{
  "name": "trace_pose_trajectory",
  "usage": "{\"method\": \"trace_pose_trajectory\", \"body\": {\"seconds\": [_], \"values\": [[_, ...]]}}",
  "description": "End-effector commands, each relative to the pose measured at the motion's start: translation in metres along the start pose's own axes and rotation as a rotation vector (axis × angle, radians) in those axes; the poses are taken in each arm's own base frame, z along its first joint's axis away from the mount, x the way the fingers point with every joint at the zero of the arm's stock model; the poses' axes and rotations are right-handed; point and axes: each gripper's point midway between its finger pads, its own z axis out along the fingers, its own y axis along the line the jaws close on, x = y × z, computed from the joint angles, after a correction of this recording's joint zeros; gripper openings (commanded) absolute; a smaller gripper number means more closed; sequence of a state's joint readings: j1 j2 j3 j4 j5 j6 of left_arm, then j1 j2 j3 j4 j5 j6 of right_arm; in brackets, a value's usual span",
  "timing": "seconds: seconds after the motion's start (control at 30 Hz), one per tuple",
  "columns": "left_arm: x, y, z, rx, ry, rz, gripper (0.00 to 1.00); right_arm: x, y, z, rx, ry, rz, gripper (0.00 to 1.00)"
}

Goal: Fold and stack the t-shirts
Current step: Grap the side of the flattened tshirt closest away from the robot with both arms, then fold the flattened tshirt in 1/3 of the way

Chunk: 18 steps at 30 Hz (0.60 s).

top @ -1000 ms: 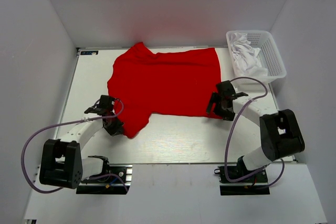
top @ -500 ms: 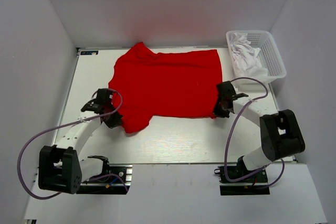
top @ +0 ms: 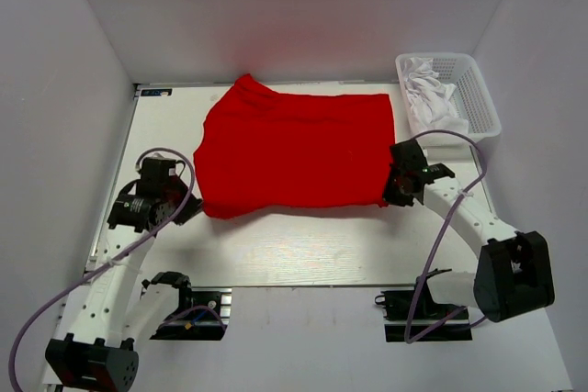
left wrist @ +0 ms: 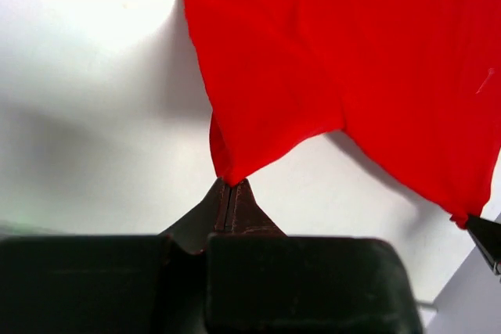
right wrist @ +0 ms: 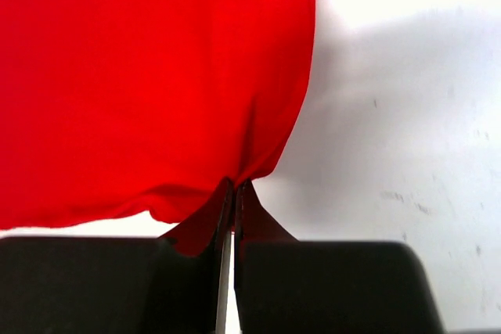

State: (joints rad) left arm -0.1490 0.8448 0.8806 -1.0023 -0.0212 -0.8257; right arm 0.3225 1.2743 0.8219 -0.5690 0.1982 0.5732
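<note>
Both the left gripper (left wrist: 231, 191) and the right gripper (right wrist: 233, 191), each pinching a near corner of the red shirt (top: 294, 149), have raised that edge off the table (top: 303, 247), which looks like the first fold beginning.

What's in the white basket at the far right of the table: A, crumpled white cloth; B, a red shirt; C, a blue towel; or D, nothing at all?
A: the basket holds crumpled white cloth, while the red t-shirt lies spread out on the table beside it.
</note>
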Motion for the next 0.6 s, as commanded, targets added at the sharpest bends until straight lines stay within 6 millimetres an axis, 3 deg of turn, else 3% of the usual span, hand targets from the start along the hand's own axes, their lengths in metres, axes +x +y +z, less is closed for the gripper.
{"method": "trace_pose_trajectory", "body": {"seconds": [0.0, 0.17, 0.27, 0.4, 0.43, 0.57], "values": [[0.041, 0.028, -0.020, -0.109, 0.172, -0.032, 0.00, 0.038, -0.019, -0.012, 0.041, 0.145, -0.049, 0.00], [0.067, 0.049, -0.022, -0.159, 0.260, -0.037, 0.00, 0.068, -0.029, -0.012, 0.024, 0.205, -0.046, 0.00], [0.073, 0.046, -0.017, -0.136, 0.290, -0.032, 0.00, 0.066, -0.018, -0.009, -0.033, 0.192, -0.046, 0.00], [0.046, 0.011, -0.001, -0.016, 0.223, -0.003, 0.00, 0.054, -0.010, -0.002, -0.046, 0.177, -0.070, 0.00], [0.027, -0.010, 0.003, 0.056, 0.157, 0.002, 0.00, 0.046, -0.008, -0.002, -0.044, 0.155, -0.073, 0.00], [-0.019, -0.062, 0.020, 0.183, 0.050, 0.045, 0.00, 0.022, -0.002, 0.005, -0.012, 0.126, -0.103, 0.00]]}}
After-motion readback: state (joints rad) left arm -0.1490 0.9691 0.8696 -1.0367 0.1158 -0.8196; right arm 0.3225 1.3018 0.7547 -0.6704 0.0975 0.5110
